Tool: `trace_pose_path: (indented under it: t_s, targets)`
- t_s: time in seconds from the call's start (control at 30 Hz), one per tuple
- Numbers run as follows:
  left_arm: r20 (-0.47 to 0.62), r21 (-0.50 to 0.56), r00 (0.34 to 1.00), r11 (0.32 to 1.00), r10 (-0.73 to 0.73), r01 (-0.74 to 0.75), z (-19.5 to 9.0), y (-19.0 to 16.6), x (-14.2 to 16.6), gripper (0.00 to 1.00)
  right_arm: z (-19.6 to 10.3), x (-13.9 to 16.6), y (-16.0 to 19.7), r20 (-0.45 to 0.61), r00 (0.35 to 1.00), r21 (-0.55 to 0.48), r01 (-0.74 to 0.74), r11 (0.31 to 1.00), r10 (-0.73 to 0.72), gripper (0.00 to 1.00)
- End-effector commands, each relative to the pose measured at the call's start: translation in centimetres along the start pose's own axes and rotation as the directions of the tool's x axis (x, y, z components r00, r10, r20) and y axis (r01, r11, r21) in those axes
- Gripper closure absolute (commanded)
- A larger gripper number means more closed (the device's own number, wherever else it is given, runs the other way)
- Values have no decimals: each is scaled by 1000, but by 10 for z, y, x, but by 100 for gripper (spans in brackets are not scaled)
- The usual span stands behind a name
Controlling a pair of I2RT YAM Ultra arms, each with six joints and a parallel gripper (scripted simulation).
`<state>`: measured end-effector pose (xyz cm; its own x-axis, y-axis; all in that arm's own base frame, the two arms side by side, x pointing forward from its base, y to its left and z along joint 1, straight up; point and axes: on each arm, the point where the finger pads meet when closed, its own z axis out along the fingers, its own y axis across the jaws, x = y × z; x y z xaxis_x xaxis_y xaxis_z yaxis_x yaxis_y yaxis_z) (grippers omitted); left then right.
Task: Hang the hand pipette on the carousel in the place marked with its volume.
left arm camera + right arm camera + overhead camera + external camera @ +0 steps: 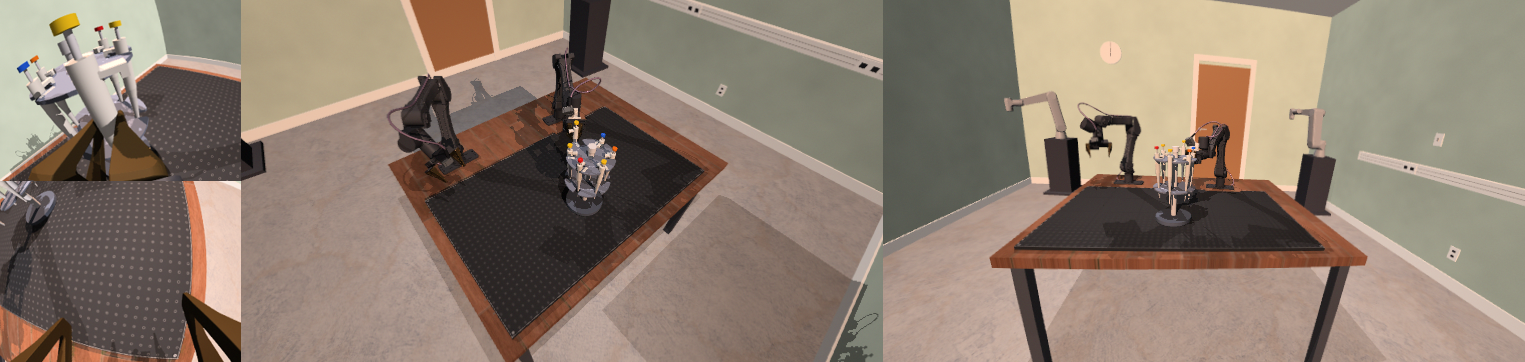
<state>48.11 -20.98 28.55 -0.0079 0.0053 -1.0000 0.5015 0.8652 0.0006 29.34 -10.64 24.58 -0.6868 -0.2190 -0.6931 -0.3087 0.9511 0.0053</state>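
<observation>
My left gripper (110, 118) is shut on the lower body of a white pipette (90, 90) (576, 132) with a yellow push button. The pipette is tilted in the left wrist view, its button end up, at the outer edge of the carousel (61, 84) (584, 202) (1173, 218). Its finger hook (114, 68) points right in that view; whether it touches the head cannot be told. No printed volume is readable. Pipettes with red (580, 160), blue (602, 135), orange (614, 149) and yellow (604, 162) buttons hang on the head. My right gripper (120, 313) (453, 172) (1099, 154) is open and empty, away from the carousel.
The carousel stands on the black dotted mat (501, 240) (1083, 230) (121, 266) on the wooden table (1178, 260). Its hanging pipettes stand close around the held one. The right arm (418, 110) is at the same end of the table as the left arm.
</observation>
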Motion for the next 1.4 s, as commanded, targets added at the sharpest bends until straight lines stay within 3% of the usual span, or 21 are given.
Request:
trace_pose_path:
  t_s: [0.0, 1.37]
  targets:
    - [60, 5, 998, 1000, 2, -2, -2, -7, -25, 88, -3, -7, -4, 26, 1000, 6, 14, 1000, -14, 0]
    - [44, 2, 999, 1000, -1, 1, -4, -9, -16, 88, -3, -7, -4, 26, 1000, 6, 14, 1000, -14, 0]
